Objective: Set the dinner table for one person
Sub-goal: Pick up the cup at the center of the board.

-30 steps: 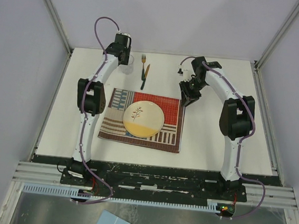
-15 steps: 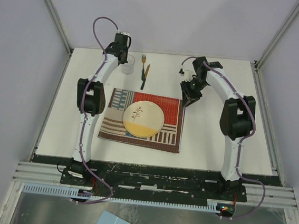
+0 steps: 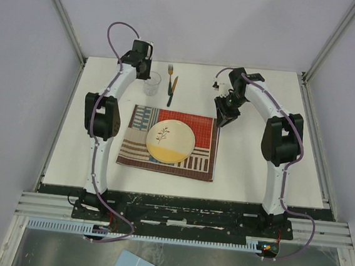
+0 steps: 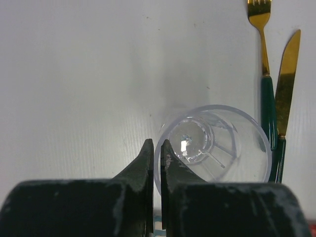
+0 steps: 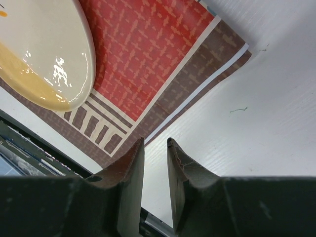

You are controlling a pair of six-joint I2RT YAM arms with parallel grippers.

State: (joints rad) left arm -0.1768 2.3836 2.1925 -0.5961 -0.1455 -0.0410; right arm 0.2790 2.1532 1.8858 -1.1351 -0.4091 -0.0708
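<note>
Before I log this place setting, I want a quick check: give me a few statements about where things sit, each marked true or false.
1. The plate sits on the placemat. True.
2. The fork and knife lie on the placemat. False: they lie on the bare table, beyond it.
3. The left pincer is shut on the rim of the glass. True.
4. The right pincer holds the plate. False: it holds nothing.

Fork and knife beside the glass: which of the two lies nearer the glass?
The fork, with its gold tines and green handle, lies nearer the glass; the knife lies on its far side.
</note>
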